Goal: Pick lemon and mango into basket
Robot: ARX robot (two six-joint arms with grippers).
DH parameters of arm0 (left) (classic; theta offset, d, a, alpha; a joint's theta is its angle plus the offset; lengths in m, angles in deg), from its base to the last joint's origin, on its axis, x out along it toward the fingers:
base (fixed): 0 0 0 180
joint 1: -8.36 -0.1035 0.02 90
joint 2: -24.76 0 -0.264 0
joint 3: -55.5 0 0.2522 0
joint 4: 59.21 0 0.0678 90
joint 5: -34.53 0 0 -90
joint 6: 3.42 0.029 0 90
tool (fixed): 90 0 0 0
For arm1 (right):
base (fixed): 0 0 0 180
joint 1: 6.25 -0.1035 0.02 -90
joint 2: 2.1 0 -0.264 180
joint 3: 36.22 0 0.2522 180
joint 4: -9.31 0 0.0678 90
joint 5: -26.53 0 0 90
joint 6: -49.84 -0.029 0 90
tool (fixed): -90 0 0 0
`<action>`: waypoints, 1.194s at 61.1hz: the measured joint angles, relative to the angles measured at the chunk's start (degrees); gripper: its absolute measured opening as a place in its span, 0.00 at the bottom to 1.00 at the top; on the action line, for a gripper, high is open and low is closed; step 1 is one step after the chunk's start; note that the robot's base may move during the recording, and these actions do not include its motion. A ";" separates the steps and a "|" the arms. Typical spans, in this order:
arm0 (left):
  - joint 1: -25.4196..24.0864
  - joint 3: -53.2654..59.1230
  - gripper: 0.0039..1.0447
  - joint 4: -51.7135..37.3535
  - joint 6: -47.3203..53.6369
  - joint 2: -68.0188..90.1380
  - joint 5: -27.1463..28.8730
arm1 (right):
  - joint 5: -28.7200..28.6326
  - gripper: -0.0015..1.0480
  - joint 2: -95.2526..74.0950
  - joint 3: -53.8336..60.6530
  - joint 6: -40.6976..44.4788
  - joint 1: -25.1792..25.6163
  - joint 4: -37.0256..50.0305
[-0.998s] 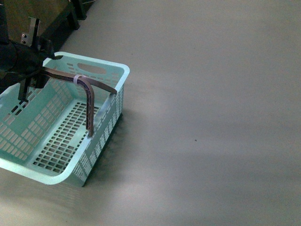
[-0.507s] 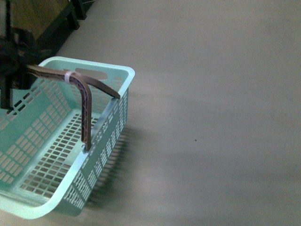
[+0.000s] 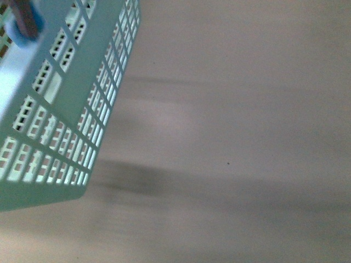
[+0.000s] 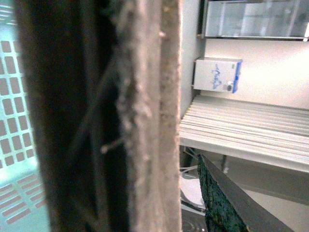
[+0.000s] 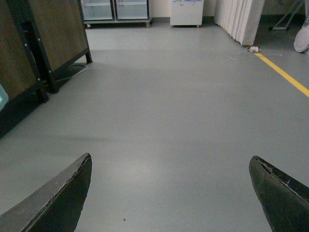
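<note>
The pale teal basket hangs off the floor, tilted, filling the upper left of the front view; its shadow lies on the grey floor beneath. A bit of its grey-brown handle shows at the top corner. In the left wrist view the handle fills the frame, with slotted teal wall beside it. My left gripper is shut on the handle; only one dark finger shows. My right gripper is open over bare floor. Lemon and mango are out of view.
Dark wooden cabinets stand along one side of the right wrist view. A yellow floor line, leaning white panels and a white box lie further off. Grey floor stretches to the right of the basket.
The basket has risen off the floor and swung up close to the front camera, tilting steeply. The left arm has left the front view.
</note>
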 joint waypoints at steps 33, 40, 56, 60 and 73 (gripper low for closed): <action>1.97 -2.10 0.28 4.13 2.62 -4.52 3.96 | 0.00 0.92 0.00 0.00 0.00 0.00 0.00; 1.97 -2.10 0.28 4.17 2.62 -4.52 4.00 | 0.00 0.92 0.00 0.00 0.00 0.00 0.00; 1.97 -2.10 0.28 4.20 2.67 -4.50 4.09 | -0.02 0.92 0.00 0.00 0.00 0.00 0.00; 1.97 -2.10 0.28 4.17 2.67 -4.50 4.09 | 0.00 0.92 0.00 0.00 0.02 0.00 0.00; 1.97 -2.10 0.28 4.20 2.67 -4.50 4.11 | -0.02 0.92 0.00 0.00 0.00 0.00 0.00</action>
